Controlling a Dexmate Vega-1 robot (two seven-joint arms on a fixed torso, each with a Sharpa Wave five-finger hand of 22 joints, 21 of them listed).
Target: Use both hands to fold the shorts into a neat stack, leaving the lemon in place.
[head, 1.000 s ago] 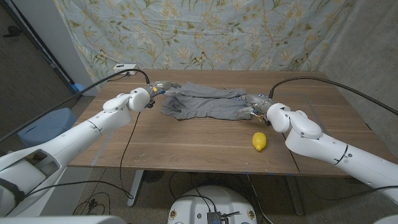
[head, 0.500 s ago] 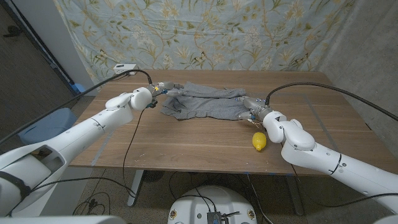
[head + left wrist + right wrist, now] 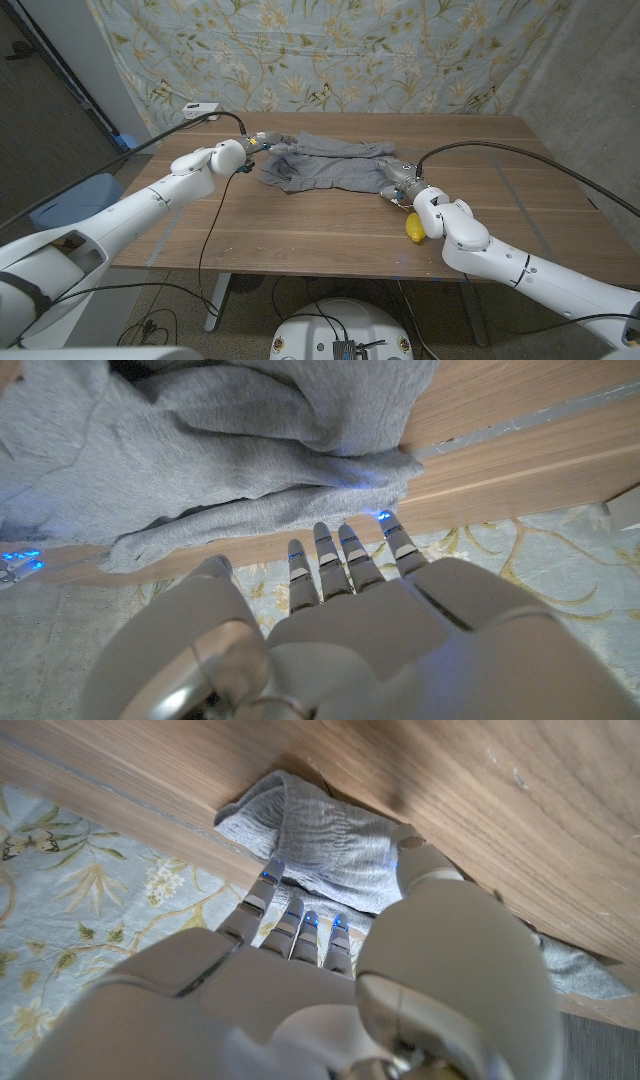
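While both hands sit at the garment's ends, the step in hand is gripping. Nearest, the small yellow lemon (image 3: 414, 228) lies at 5 o'clock, beside the right hand (image 3: 403, 180). Crumpled grey fabric shorts (image 3: 325, 167) lie mid-table. Fingers (image 3: 288, 920) touch cloth; both hands are open. The left hand (image 3: 258, 142), at 10 o'clock, touches the hem, grip open. Next: lift and fold inward.

The right arm (image 3: 500, 255) swings in from the right edge toward the frame's centre, its forearm now partly covering the lemon (image 3: 411, 228) at lower centre. The right hand (image 3: 398, 177) slides slightly left along the shorts' (image 3: 325, 165) right end. The left hand (image 3: 256, 142) edges a little right at the shorts' left end.
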